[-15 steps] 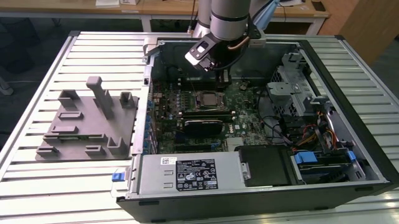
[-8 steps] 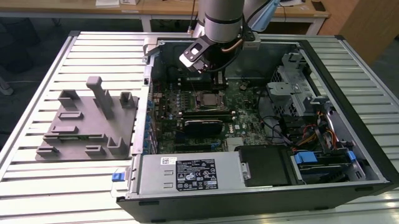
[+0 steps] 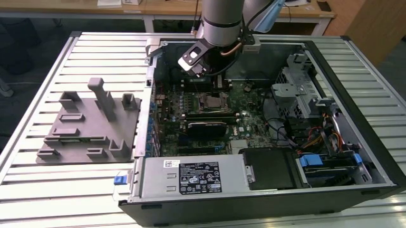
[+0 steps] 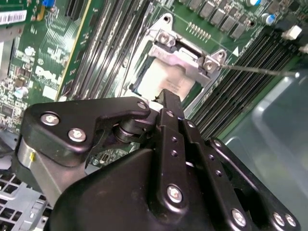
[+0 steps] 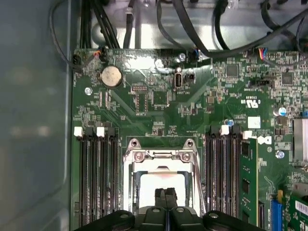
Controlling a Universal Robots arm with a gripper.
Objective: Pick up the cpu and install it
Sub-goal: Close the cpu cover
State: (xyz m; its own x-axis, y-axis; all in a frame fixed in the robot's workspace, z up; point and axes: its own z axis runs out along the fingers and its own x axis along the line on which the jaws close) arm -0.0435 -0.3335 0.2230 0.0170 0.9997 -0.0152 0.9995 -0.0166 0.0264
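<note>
Fingers (image 5: 160, 198): mine, pressed together, tips just above the cpu (image 5: 149, 190). Cpu: seated flat inside the metal socket frame (image 5: 161, 155). Frame: on green motherboard (image 5: 144, 96), between memory slots (image 5: 98, 178). Motherboard: in open computer case (image 3: 254, 205) on slatted worktop (image 3: 76, 190).

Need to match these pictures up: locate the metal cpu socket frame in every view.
Exterior view: socket frame in the middle of the motherboard.
Second wrist view: frame just past the claw tip.
First wrist view: frame between memory slots.
Shared landmark: the claw, over the frame.
</note>
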